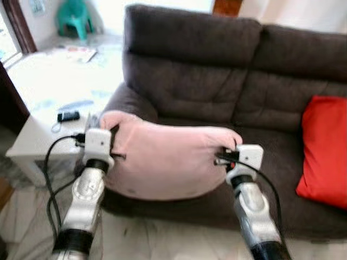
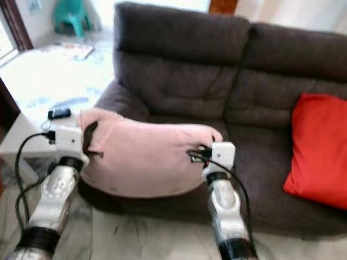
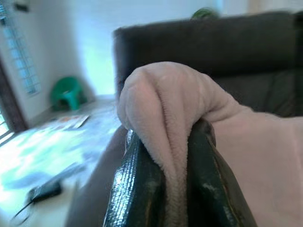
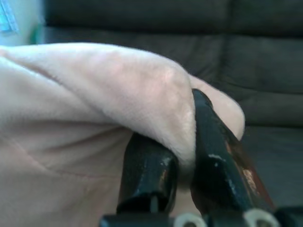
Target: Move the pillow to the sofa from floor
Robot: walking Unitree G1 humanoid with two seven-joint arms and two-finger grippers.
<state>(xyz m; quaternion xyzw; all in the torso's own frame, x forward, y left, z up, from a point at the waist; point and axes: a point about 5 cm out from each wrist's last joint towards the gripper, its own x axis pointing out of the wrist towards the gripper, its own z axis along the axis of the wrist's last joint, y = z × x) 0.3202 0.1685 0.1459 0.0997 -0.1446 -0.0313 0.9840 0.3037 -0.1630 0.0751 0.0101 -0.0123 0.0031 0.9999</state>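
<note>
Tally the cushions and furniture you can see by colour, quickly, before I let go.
Pink pillow, held by left claw and right claw: 1
Red cushion: 1
Dark brown sofa: 1
White table: 1
Green stool: 1
Total: 5

Camera layout: one stereo head pair plus one camera on each wrist.

Both eye views look forward and down from the head, over the two silver arms, onto the dark sofa [image 1: 227, 81]. They share nearly the whole scene (the right eye view is shifted slightly), including the pink pillow [image 1: 162, 160], the red cushion [image 1: 324, 149] at the right and the white table [image 1: 49, 108] at the far left. The left wrist view sits very close behind the left gripper [image 3: 170, 189], facing the sofa back and the bright room beyond. The right wrist view sits equally close behind the right gripper [image 4: 182, 161], facing the sofa back.
</note>
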